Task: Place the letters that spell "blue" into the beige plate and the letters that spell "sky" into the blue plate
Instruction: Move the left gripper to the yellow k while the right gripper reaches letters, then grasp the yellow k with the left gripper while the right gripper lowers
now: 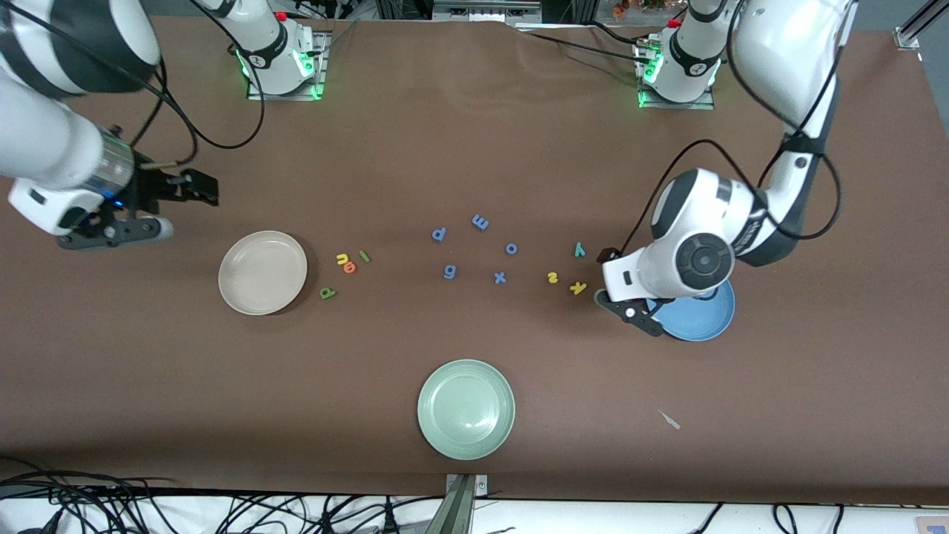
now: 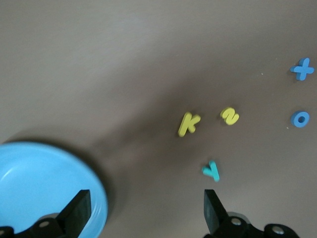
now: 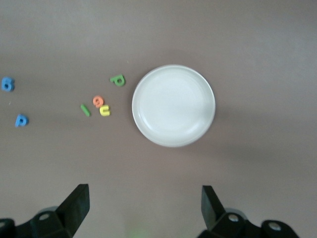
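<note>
Five periwinkle letters [image 1: 474,248] lie mid-table; a pale green plate [image 1: 465,409] sits nearer.

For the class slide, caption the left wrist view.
Open left gripper above yellow k, yellow s, teal y, beside the blue plate.

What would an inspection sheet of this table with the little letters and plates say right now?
Surface: brown table.
Job's things: b, l, u, e letters beside empty beige plate; s, k, y letters beside blue plate; none plated.
Clutter: five blue letters mid-table; pale green plate; small pale scrap.
Grippers: left gripper open, over blue plate's edge; right gripper open, up by beige plate.
Cables: black cables along arms, more at table edge.
Surroundings: metal frame and lab gear beyond far edge.
</note>
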Controlling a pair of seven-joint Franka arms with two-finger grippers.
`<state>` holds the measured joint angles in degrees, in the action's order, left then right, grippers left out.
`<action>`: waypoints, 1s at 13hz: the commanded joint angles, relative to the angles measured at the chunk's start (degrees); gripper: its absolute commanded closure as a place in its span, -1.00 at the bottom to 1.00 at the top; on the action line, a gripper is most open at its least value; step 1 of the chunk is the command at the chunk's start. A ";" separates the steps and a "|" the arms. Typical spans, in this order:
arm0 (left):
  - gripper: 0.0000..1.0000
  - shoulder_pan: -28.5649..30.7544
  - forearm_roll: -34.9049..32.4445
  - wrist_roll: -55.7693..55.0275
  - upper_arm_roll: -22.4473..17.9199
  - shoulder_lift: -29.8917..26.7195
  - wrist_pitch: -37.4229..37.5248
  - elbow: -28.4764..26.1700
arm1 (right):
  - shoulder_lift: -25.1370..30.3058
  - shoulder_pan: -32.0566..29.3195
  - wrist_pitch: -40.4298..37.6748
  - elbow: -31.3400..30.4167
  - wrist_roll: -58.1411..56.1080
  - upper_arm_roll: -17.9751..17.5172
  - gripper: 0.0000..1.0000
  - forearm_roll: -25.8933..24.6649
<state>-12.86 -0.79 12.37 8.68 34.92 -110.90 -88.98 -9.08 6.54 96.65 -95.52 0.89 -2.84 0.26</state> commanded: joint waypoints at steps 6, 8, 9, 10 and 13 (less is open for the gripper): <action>-1.00 -3.40 -3.96 3.19 -0.07 4.18 -16.53 -6.91 | -4.43 -0.21 35.33 -22.26 11.50 -6.83 -1.00 0.88; -1.00 -3.58 -4.05 3.19 -0.07 4.89 -18.30 -6.91 | -10.14 -0.21 41.83 -21.65 12.38 -6.92 -1.00 0.09; -1.00 -4.02 -4.05 3.19 -0.07 4.98 -18.30 -6.91 | -12.43 -0.13 44.65 -21.29 12.30 -6.92 -1.00 -0.43; -0.99 -4.11 -4.05 3.10 -0.07 5.33 -18.39 -6.91 | -15.15 -0.13 46.33 -20.16 12.38 -6.92 -1.00 -2.44; -0.93 -4.63 -4.05 2.84 -0.16 6.47 -19.35 -6.91 | -22.11 1.27 46.79 -14.19 12.30 -6.92 -0.99 -7.55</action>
<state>-16.89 -3.37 15.00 8.82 40.69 -128.98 -95.80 -26.85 6.83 143.68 -115.02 12.62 -9.46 -5.21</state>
